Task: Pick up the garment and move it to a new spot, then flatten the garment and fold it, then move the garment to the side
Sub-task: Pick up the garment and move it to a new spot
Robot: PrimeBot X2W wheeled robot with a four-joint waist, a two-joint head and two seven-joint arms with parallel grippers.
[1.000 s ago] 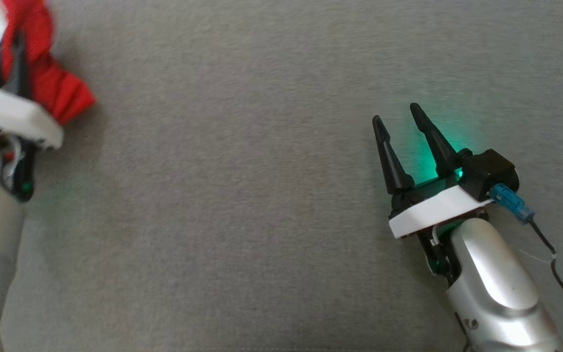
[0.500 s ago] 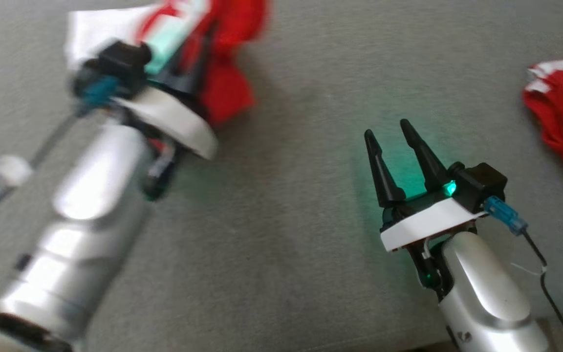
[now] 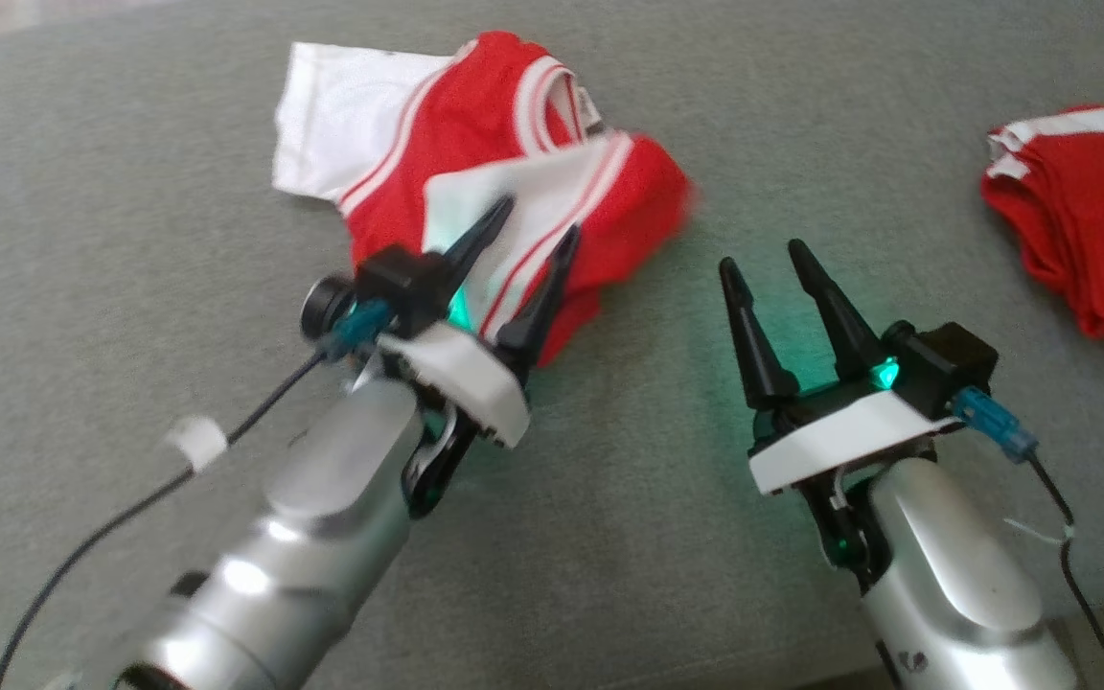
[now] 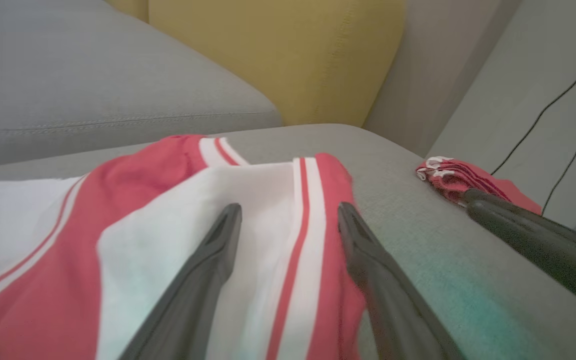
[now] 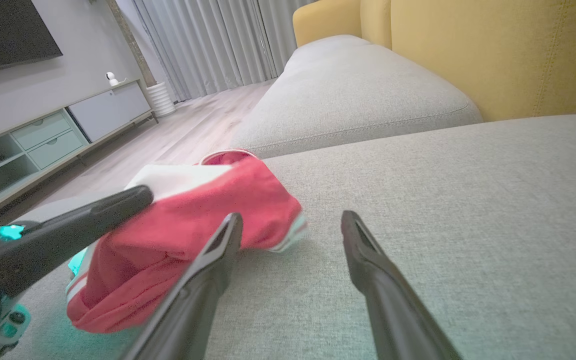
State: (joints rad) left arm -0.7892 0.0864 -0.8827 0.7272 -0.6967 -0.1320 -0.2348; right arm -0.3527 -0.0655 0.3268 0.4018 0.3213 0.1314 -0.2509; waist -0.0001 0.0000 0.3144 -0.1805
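Left gripper (image 3: pixel 540 217) open, both fingers spread wide, nothing pinched between them. Fingers lie over the near edge of the garment (image 3: pixel 475 125). In the left wrist view the white panel with red stripes sits under and between the two fingers (image 4: pixel 208 270). Whether the fingertips touch the fabric, can't tell.

Garment is a red and white jersey, crumpled in a loose heap on the grey sofa cushion (image 3: pixel 609 575). It sits at upper centre of the head view, partly folded over itself, a white sleeve sticking out to the left.

Right gripper (image 3: pixel 761 255) open too, empty, over bare cushion just right of the garment and not touching it. In the right wrist view the garment's red edge (image 5: pixel 208 220) is beside its left finger.

Second red garment (image 3: pixel 1089 220) lies at the far right, well apart. Yellow backrest (image 4: pixel 278 55) stands behind the cushion.
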